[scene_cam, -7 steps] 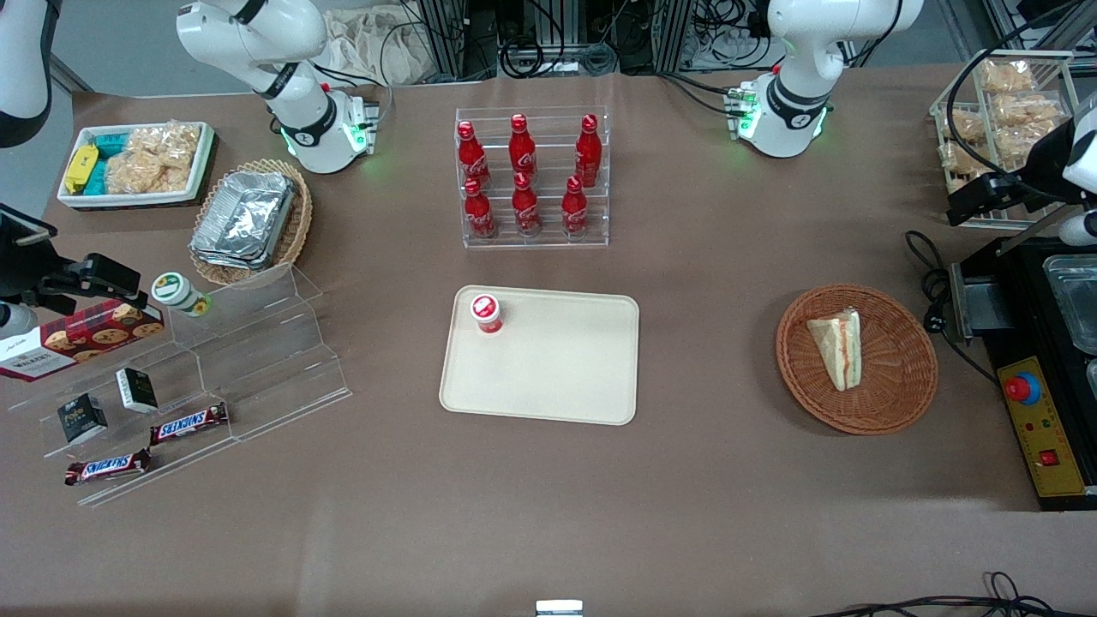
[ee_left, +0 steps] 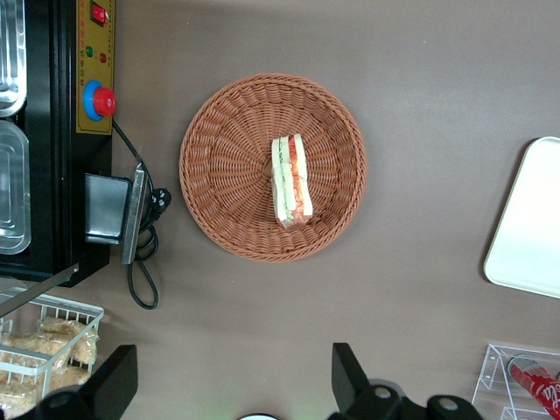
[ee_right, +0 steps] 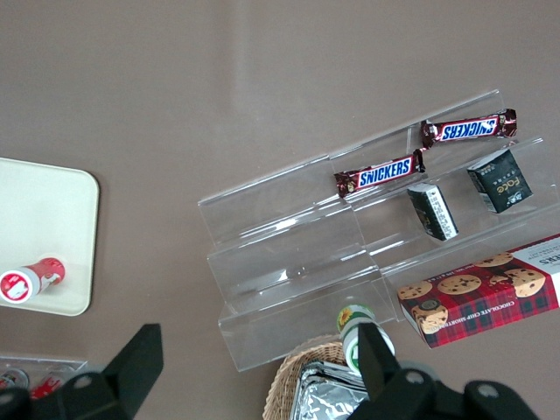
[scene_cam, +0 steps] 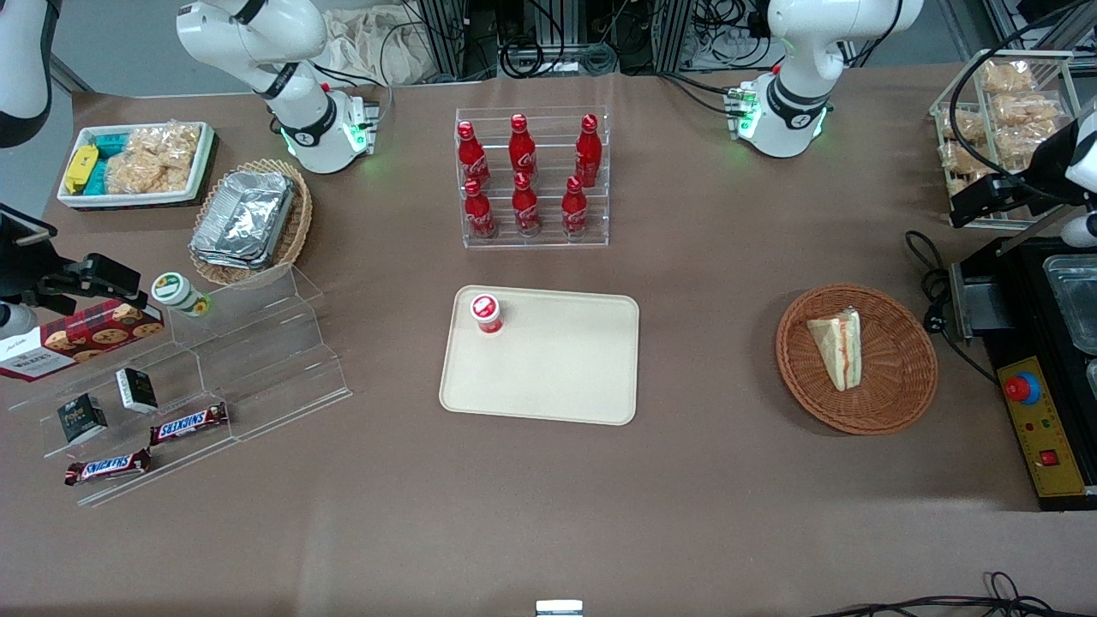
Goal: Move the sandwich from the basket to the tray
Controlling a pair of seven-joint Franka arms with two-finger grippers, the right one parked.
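The sandwich (scene_cam: 838, 349), a white wedge with red and green filling, lies in the round reddish-brown basket (scene_cam: 908, 394) toward the working arm's end of the table. The wrist view looks straight down on the sandwich (ee_left: 290, 179) and basket (ee_left: 210, 192). My gripper (scene_cam: 973, 201) hangs high over the table, farther from the front camera than the basket and beside the wire snack rack. In the wrist view the gripper (ee_left: 232, 376) is open with nothing between its fingers. The cream tray (scene_cam: 557, 368) lies mid-table, and its corner (ee_left: 529, 236) shows in the wrist view.
A small red-capped bottle (scene_cam: 486, 314) stands on the tray's corner. A black machine (scene_cam: 1041, 403) with a cable (scene_cam: 930, 257) sits beside the basket. A wire rack of bagged snacks (scene_cam: 1003, 111) and a rack of cola bottles (scene_cam: 531, 180) stand farther back.
The working arm has shifted very slightly near the snack rack. The sandwich, basket and tray lie where they were.
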